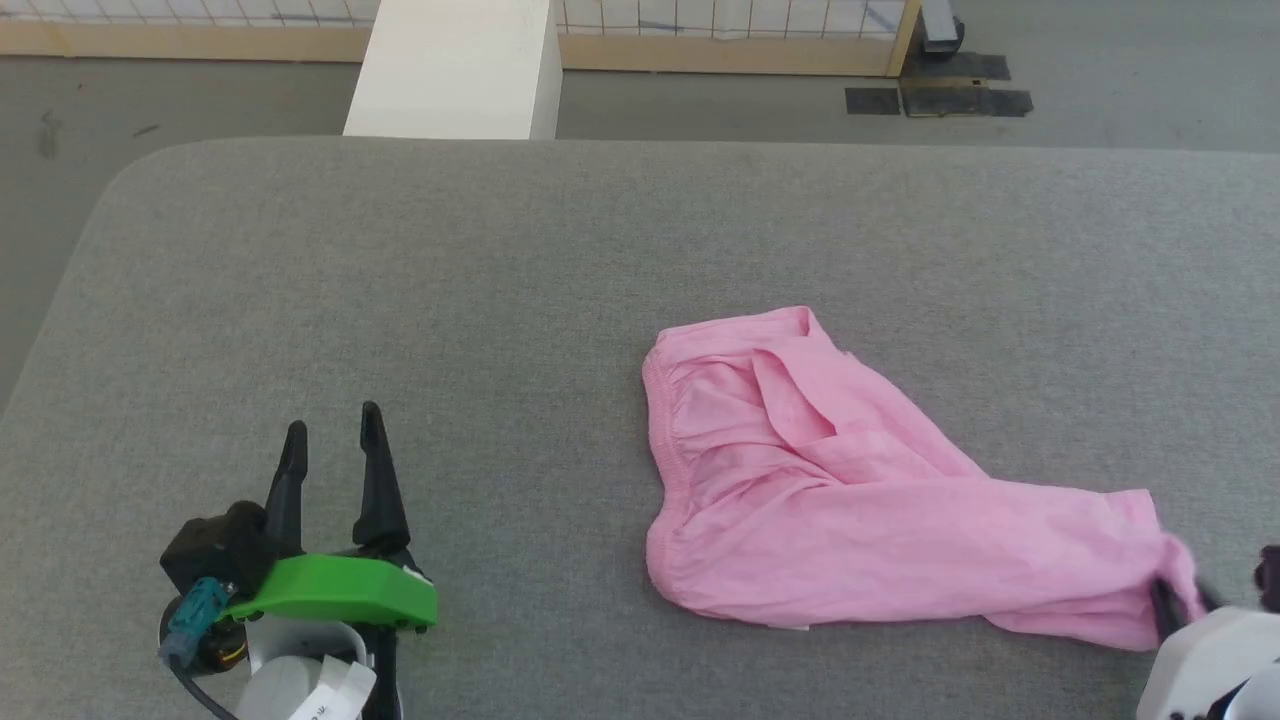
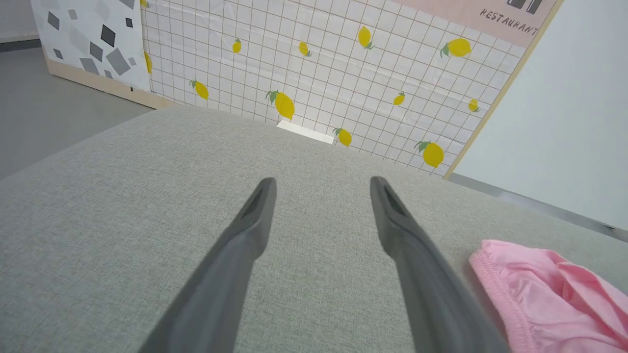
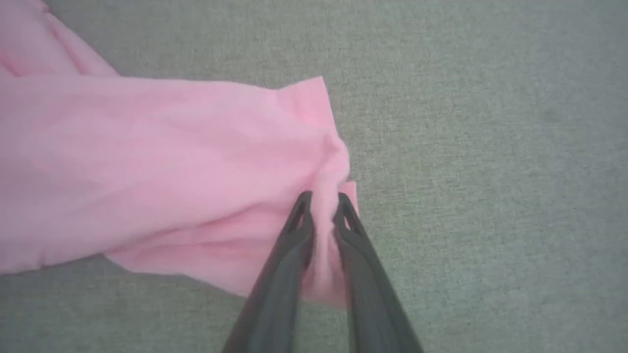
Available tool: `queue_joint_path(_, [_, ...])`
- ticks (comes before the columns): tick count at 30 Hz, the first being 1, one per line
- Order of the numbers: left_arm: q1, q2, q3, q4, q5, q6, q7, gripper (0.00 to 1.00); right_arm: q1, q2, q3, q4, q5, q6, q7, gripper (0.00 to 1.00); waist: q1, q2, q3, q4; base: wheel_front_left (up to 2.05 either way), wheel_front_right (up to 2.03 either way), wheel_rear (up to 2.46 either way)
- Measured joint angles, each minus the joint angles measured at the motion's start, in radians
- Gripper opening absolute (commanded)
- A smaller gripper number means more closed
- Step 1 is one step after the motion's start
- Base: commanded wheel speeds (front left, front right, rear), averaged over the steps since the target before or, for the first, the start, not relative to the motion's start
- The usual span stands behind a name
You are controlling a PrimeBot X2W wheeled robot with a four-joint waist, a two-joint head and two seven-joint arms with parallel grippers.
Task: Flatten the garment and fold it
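The garment is a pair of light pink trousers lying rumpled on the grey surface, gathered waistband to the left, legs running to the lower right. In the right wrist view my right gripper is shut on a pinched ridge of the garment at the leg's end. The head view has that gripper at the lower right edge, at the cuff. My left gripper stands open at the lower left, well apart from the cloth. In the left wrist view its fingers are spread over bare surface, with the waistband at the right.
A grey padded table carries everything; its rounded far-left corner and far edge show. Beyond it stand a white block and a lemon-patterned grid panel on the grey floor.
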Motion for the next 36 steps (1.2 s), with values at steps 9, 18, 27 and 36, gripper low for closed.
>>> queue_joint_path(9, [0.000,0.000,-0.017,0.016,0.005,-0.001,0.000,1.00,-0.100,-0.003,0.207,-0.090,-0.017,0.000,-0.330,1.00,0.0000,0.0000,-0.011,0.005,0.00,0.00,0.00])
queue_joint_path(18, [-0.006,0.000,-0.036,0.012,0.008,-0.001,0.000,1.00,-0.277,-0.049,0.563,0.061,-0.041,0.000,-0.191,1.00,0.0000,0.0000,0.005,0.027,0.00,0.00,0.00])
queue_joint_path(27, [-0.026,0.000,-0.069,0.001,0.008,0.000,0.000,1.00,-0.395,-0.100,0.631,0.221,-0.040,0.000,0.053,0.13,0.0000,0.0000,0.037,0.062,0.00,0.00,0.00])
queue_joint_path(36, [-0.032,0.000,-0.073,-0.003,0.008,0.005,0.000,1.00,-0.423,-0.069,0.517,0.170,-0.009,0.000,-0.019,0.00,0.0000,-0.0001,0.052,0.068,0.00,0.00,0.00])
